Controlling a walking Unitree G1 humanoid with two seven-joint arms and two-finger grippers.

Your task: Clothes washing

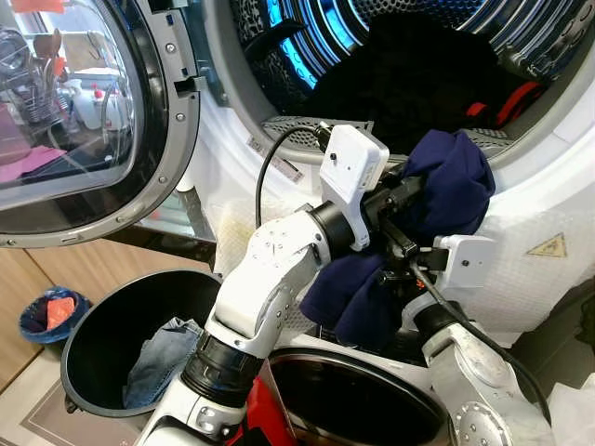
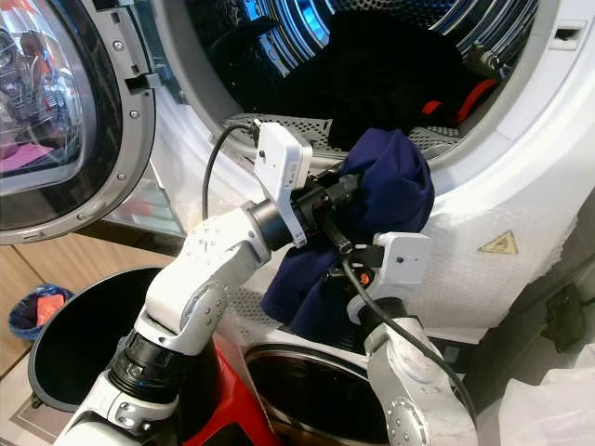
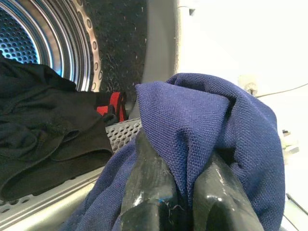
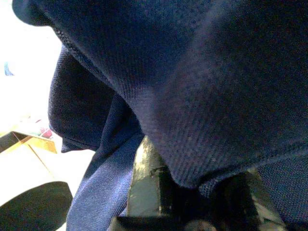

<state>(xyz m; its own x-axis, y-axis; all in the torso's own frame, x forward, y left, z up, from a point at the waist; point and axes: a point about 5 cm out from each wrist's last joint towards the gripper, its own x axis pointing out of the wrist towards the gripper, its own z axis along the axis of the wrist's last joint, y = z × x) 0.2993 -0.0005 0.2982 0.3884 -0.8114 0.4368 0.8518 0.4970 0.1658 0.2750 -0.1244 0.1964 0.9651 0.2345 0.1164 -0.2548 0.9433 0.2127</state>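
likely snag: left gripper (image 3: 185, 202) pinching navy shirt (image 1: 446, 190) at drum (image 1: 307, 37) rim; right gripper state unclear; hanging tail could catch door lip, slip out.

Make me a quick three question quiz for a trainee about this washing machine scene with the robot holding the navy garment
1. True or false: the washer door is closed.
2. Which gripper is clamped on the navy garment? A) left gripper B) neither C) a person's hand
3. Fill in: the black bin at the robot's left holds a piece of ____ clothing.

Key
1. False. The door stands open, and dark laundry already lies in the drum.
2. A. The left wrist view shows both fingers pinching the cloth; the right gripper sits under its folds.
3. Denim.
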